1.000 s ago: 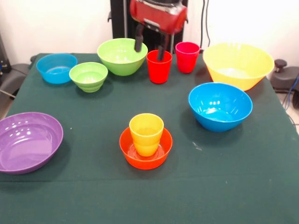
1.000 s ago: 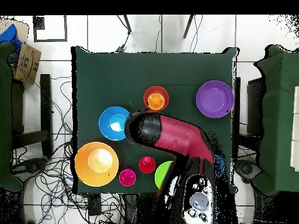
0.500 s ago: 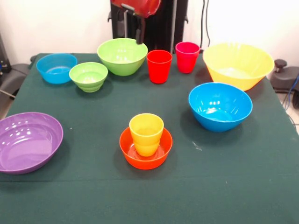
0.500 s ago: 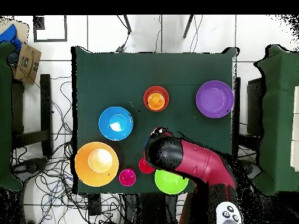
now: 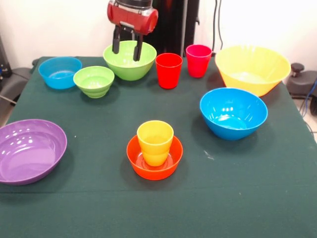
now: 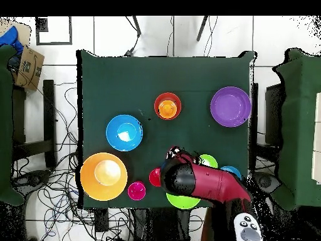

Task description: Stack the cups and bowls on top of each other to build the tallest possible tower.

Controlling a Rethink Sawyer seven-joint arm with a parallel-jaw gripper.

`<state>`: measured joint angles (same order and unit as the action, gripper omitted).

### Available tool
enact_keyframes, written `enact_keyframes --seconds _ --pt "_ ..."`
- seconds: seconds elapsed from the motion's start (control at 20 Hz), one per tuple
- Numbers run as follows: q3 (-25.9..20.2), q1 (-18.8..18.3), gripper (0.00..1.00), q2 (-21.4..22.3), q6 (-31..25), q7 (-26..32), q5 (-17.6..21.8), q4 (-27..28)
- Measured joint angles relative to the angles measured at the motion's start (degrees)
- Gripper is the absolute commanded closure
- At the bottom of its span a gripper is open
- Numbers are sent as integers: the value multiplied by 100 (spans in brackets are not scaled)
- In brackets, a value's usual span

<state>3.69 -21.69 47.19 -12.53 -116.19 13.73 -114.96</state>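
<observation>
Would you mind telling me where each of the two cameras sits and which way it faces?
Front view: sits across the table from the robot, looking over the green cloth; the gripper hangs open in front of the large green bowl.
Overhead view: sits above the table, looking straight down; the red and black arm reaches in from the bottom edge.
Shared: both show the yellow-orange cup standing in the orange bowl, and the purple bowl, on opposite sides.
</observation>
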Motion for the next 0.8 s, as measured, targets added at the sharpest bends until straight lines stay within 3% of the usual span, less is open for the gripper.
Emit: enact_keyframes --seconds 0.45,0.8 --pt "-204 -231 0 -292 198 0 425 -45" --pt "-368 -231 0 -373 198 0 436 -45"
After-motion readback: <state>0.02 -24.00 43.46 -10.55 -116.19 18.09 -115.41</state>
